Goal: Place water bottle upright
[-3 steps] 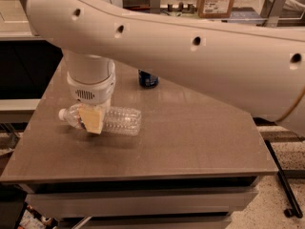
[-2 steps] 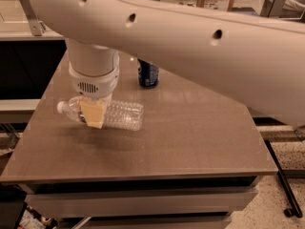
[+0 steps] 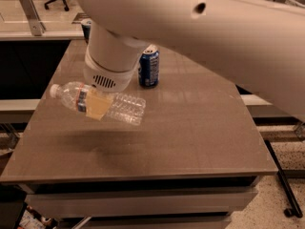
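Two-finger gripper (image 3: 98, 107), left-centre of scene, pinches the clear ribbed plastic water bottle w/ white cap & orange-red label band (image 3: 125, 109) across its middle, by the label. Bottle hangs above the brown tabletop (image 3: 200, 132), not touching; its shadow (image 3: 95, 144) lies apart below. Bottle is nearly horizontal, cap end left & a bit higher. Mid-body grip is prob. so the wrist can swing it cap-up before set-down. Blue soda can (image 3: 149, 67) stands upright just beyond, far-right of the bottle, so the base should land clear of it.
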`<move>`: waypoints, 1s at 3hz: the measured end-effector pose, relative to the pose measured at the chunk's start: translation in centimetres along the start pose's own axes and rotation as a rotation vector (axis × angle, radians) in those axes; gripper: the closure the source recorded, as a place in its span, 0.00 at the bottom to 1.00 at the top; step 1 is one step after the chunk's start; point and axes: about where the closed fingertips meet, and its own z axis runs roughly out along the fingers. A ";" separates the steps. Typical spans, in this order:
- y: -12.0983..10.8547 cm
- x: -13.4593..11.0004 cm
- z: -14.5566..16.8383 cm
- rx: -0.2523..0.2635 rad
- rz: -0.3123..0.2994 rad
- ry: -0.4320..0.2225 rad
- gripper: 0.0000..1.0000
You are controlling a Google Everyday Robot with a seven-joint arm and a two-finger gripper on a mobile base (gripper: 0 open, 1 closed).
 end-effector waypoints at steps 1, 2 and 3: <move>-1.0 -1.4 -1.6 0.029 -0.023 -0.115 1.00; -2.0 -2.9 -3.1 0.030 -0.038 -0.187 1.00; -2.9 -3.9 -3.4 0.001 -0.050 -0.276 1.00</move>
